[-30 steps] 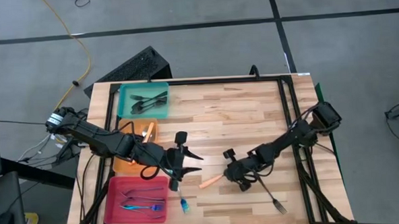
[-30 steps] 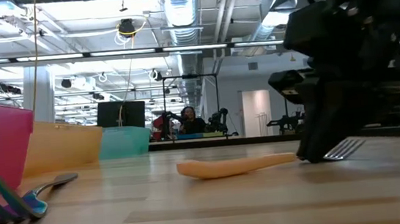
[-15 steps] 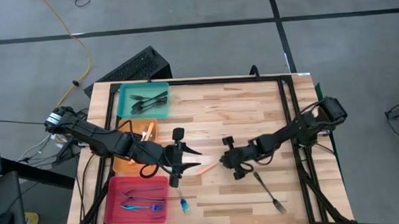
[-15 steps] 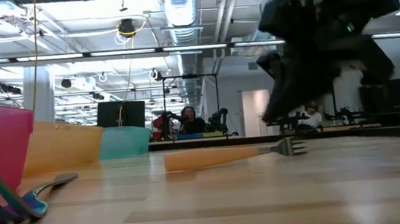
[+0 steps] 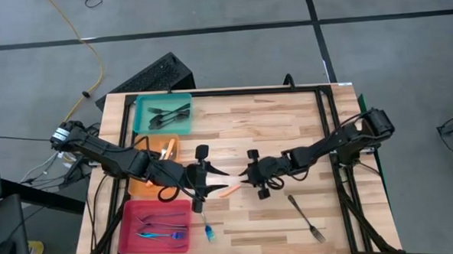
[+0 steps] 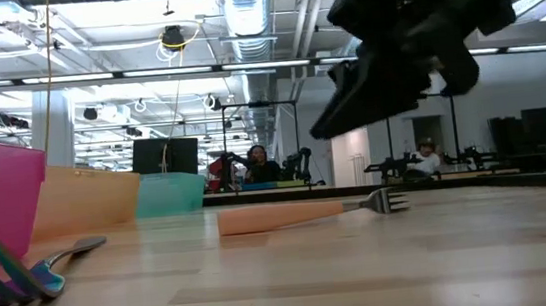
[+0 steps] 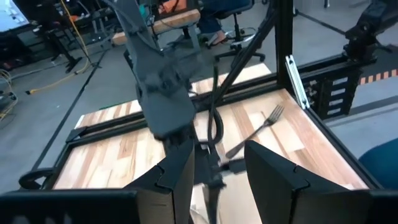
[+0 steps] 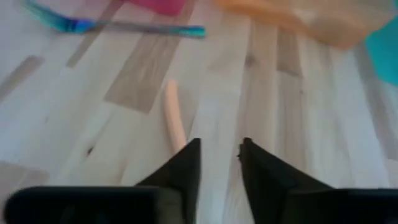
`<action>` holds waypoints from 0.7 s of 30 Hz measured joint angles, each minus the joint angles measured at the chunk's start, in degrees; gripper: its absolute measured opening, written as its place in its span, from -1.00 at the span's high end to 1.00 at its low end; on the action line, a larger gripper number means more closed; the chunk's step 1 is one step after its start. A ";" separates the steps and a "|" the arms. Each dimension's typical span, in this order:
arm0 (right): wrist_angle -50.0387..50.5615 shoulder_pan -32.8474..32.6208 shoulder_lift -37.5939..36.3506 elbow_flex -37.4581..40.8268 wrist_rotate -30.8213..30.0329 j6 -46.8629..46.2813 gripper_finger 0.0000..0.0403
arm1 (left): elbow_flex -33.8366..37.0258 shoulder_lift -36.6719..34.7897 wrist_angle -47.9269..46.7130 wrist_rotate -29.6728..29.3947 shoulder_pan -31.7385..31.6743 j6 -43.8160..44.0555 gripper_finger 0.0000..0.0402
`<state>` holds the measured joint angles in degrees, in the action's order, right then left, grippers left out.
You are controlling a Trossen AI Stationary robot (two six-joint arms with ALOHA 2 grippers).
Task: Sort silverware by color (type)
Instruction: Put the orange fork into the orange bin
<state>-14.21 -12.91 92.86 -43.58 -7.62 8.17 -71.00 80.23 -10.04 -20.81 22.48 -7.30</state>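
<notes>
An orange-handled fork (image 5: 231, 191) lies flat on the wood near the table's middle, seen also in the low view (image 6: 299, 213) and the right wrist view (image 8: 175, 115). My right gripper (image 5: 244, 180) hangs open just above the fork's tine end (image 6: 388, 200), clear of it (image 6: 335, 122). My left gripper (image 5: 221, 182) faces it from the left, open and raised (image 7: 217, 165), its fingertips close to the fork's handle end. A blue fork (image 5: 208, 231) lies near the front edge. A dark fork (image 5: 305, 218) lies at the front right.
Three trays line the left side: a teal tray (image 5: 163, 114) with dark forks at the far end, an orange tray (image 5: 153, 167) in the middle, and a pink tray (image 5: 154, 226) with several forks nearest the front. A black frame (image 5: 330, 130) runs along the table's edges.
My right gripper, shut on the orange fork's tine end, has slid the fork along the table toward the left and a little farther back. It has then opened, let go and risen. The fork now lies free close to my left gripper, which has kept still.
</notes>
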 joint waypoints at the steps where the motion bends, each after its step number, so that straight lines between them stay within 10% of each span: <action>1: -0.32 -0.01 0.78 0.01 0.31 0.25 0.26 | 0.00 0.00 0.34 0.37 0.00 0.01 0.37; 10: -3.74 -0.13 9.76 -0.39 3.33 1.34 -0.21 | 0.00 0.00 0.41 1.06 -0.02 -0.05 0.37; 21: -1.92 1.49 12.76 -0.49 3.86 -4.58 0.28 | 0.00 0.00 0.43 1.04 -0.02 -0.09 0.37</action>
<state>-16.12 -11.42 105.62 -44.07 -3.75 3.58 -71.00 80.23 -9.61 -19.77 22.46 -7.39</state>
